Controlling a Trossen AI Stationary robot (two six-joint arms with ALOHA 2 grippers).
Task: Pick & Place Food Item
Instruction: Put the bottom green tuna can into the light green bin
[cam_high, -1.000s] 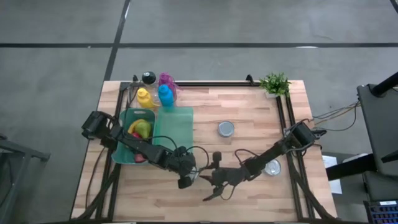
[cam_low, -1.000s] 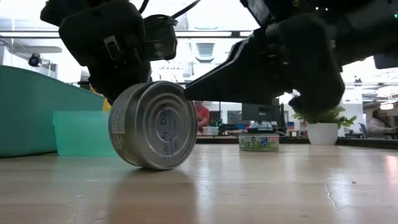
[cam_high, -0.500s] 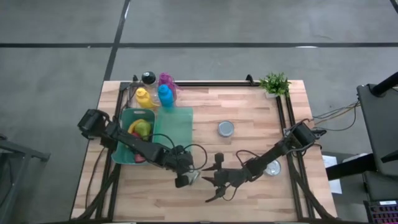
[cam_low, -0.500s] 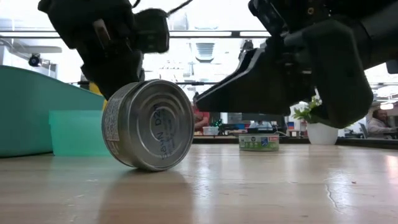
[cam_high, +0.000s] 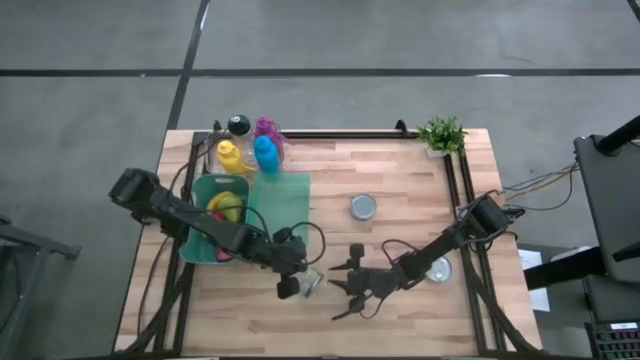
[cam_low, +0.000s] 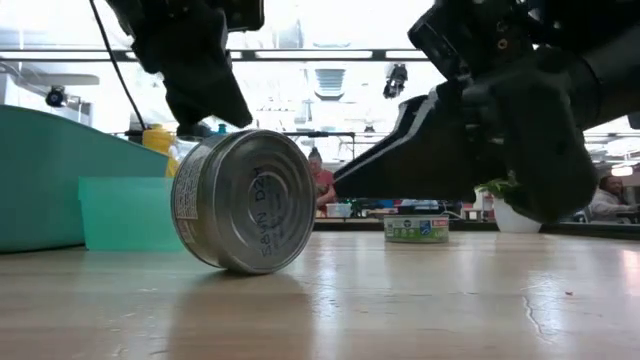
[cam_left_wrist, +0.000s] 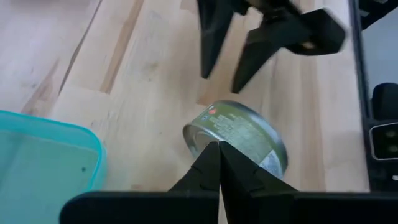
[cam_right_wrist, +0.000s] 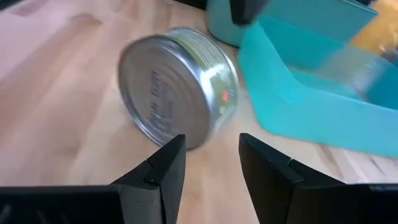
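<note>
A silver food can (cam_high: 313, 283) with a green label stands on its curved wall like a wheel, at the table's near middle; it also shows in the low view (cam_low: 245, 200). My left gripper (cam_left_wrist: 219, 152) is shut and hangs just over the can's upper wall, slanting down from the table's left (cam_low: 215, 100). My right gripper (cam_right_wrist: 211, 146) comes in level from the table's right. Its fingers are a little apart, and they point at the can's flat end (cam_right_wrist: 161, 99) with nothing between them. My left gripper has its shut fingertips (cam_left_wrist: 217, 163) right above the can's labelled wall (cam_left_wrist: 239, 124); whether they touch it I cannot tell. My right gripper stops just short of the can's flat end and touches nothing that I can see.
A teal bin (cam_high: 196, 240) holding fruit and a teal lid (cam_high: 282, 205) lie left of the can, with coloured bottles (cam_high: 250, 152) behind them. A second can (cam_high: 364, 207) sits mid-table, a third (cam_high: 438, 268) under my right arm, and a potted plant (cam_high: 442, 133) at the far right.
My left gripper, still shut, has risen from low behind the can to just over its top and drawn back a little toward the table's left. The can has stayed on its curved wall in nearly the same place.
</note>
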